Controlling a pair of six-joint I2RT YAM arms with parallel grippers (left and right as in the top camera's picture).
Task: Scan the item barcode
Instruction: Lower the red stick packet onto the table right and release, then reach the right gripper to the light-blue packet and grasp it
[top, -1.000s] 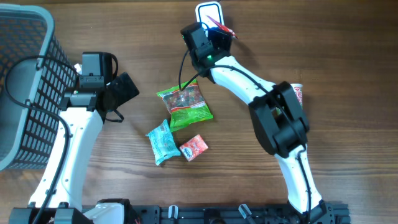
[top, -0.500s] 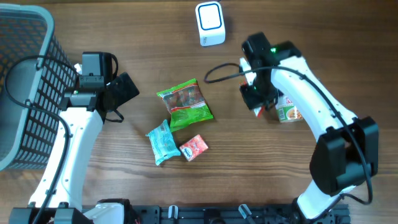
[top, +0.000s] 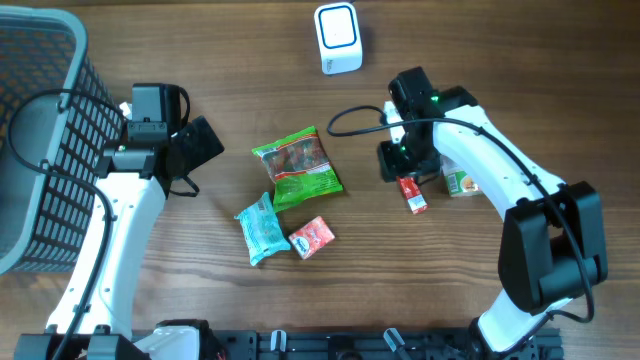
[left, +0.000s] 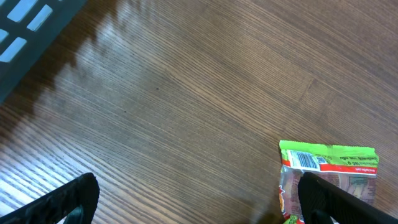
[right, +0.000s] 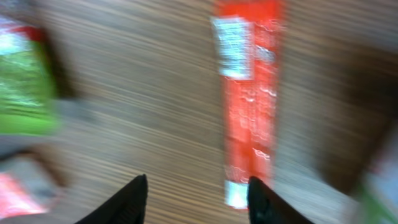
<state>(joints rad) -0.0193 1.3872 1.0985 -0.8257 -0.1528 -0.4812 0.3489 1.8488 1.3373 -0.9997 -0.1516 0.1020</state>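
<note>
Still above the table (top: 240, 90) right of centre, the slim red sachet (top: 412, 193) shows a white label (right: 233, 46) at one end (blurred up close); right gripper (right: 198, 199) and left gripper (left: 196, 193) both stand spread.

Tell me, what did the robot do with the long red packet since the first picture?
The right gripper carried the long red foil packet away from the white scanner box, back toward the robot and to its right, then let it go. The packet now is still above the wooden table, with the jaws open. The left gripper, the green snack bag, the blue packet and the grey mesh basket stayed put.
</note>
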